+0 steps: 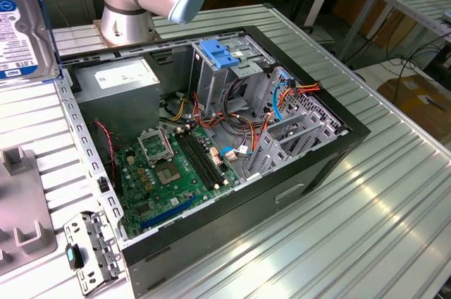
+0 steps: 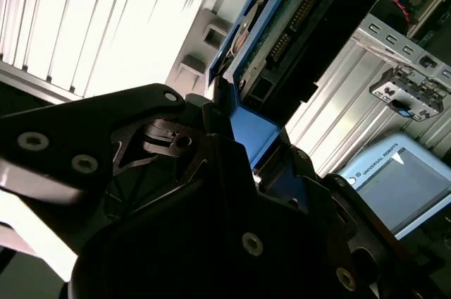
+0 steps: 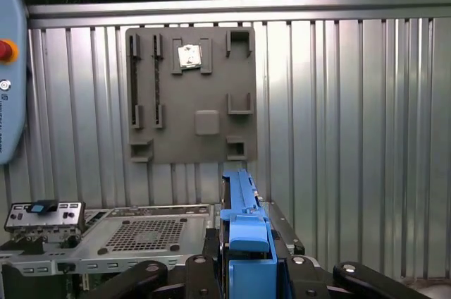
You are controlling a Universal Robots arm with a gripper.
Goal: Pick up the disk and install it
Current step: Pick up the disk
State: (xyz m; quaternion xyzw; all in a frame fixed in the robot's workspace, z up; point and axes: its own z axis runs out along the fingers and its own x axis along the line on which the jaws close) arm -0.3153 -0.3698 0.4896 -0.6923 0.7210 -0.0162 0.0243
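The disk (image 1: pixel 21 24), a black hard drive with a pale label and blue side rails, hangs above the table at the exterior view's far left, beside the open computer case (image 1: pixel 338 147). In both wrist views my gripper (image 3: pixel 243 271) is shut on the disk, its black fingers (image 2: pixel 176 144) clamped against the blue rail (image 2: pixel 255 133). The drive's connector edge (image 2: pixel 299 20) faces the second wrist camera. The blue rail (image 3: pixel 243 218) rises upright between the fingers. Inside the case, a metal drive cage carries a light-blue bracket (image 1: pixel 222 56).
The arm's base (image 1: pixel 130 3) stands behind the case. A grey fixture plate (image 1: pixel 21 207) and a small metal bracket (image 1: pixel 88 249) lie on the ribbed table at the exterior view's left. A motherboard (image 1: pixel 173 168), cables and card slots crowd the case. A teach pendant (image 2: pixel 402 186) lies nearby.
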